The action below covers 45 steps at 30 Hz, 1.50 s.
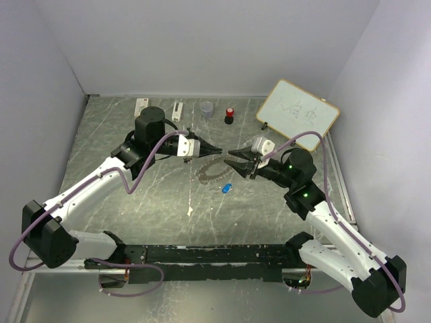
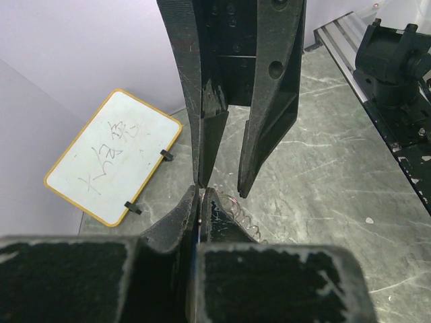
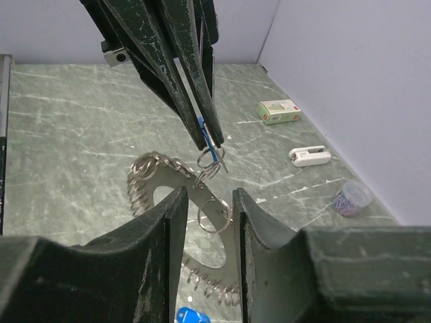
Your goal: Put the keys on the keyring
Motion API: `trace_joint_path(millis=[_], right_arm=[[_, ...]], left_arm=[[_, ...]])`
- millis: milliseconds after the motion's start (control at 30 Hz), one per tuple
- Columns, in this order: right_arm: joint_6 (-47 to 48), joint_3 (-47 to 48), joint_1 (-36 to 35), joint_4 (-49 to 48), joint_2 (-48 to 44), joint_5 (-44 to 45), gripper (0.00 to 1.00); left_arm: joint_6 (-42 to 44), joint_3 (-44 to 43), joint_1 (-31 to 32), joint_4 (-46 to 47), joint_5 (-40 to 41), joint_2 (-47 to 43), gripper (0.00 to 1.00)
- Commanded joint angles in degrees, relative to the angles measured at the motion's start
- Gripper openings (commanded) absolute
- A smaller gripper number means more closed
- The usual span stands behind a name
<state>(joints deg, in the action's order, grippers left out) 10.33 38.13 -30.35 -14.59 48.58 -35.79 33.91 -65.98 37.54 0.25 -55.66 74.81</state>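
The keyring point(image 1: 210, 172) is a grey coiled loop hanging in the air between the two arms; it also shows in the right wrist view point(image 3: 143, 176). My left gripper point(image 1: 217, 150) is shut on a thin blue key point(image 3: 210, 144), seen edge-on between its fingertips point(image 2: 200, 195), held at a small split ring point(image 3: 209, 165) on the keyring's edge. My right gripper point(image 3: 207, 205) is open, its fingers either side of another split ring point(image 3: 214, 214) just above the keyring. A second blue key point(image 1: 227, 188) lies on the table, and also shows in the right wrist view point(image 3: 191, 315).
A whiteboard point(image 1: 297, 114) leans at the back right. Along the back stand a clear cup point(image 1: 207, 109), a red-and-black knob point(image 1: 229, 114), a white clip point(image 1: 177, 110) and a small box point(image 1: 141, 106). Walls close in left, right and behind.
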Motion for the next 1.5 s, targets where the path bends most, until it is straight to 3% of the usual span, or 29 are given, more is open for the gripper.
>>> trace_joint_path(millis=[0,300,833,1467], right_arm=[[-1.1,-0.43,0.03,-1.63,-0.37,-0.31,0.33],[0.95,1.17,-0.02,0.19,-0.42,6.17,0.33],[6.62,6.55,0.89,1.3,6.37,-1.23,0.33],[5.3,8.34,1.26,-3.51,14.27,-10.04,0.32]], left_arm=[[0.03,-1.03,-0.46,3.18,-0.7,-0.01,0.07],[4.41,-2.11,-0.9,-1.08,-5.02,-0.01,0.07],[13.8,-14.38,-2.71,-18.26,-11.79,5.16,0.07],[12.14,-14.22,-4.58,-14.87,-10.64,8.14,0.07]])
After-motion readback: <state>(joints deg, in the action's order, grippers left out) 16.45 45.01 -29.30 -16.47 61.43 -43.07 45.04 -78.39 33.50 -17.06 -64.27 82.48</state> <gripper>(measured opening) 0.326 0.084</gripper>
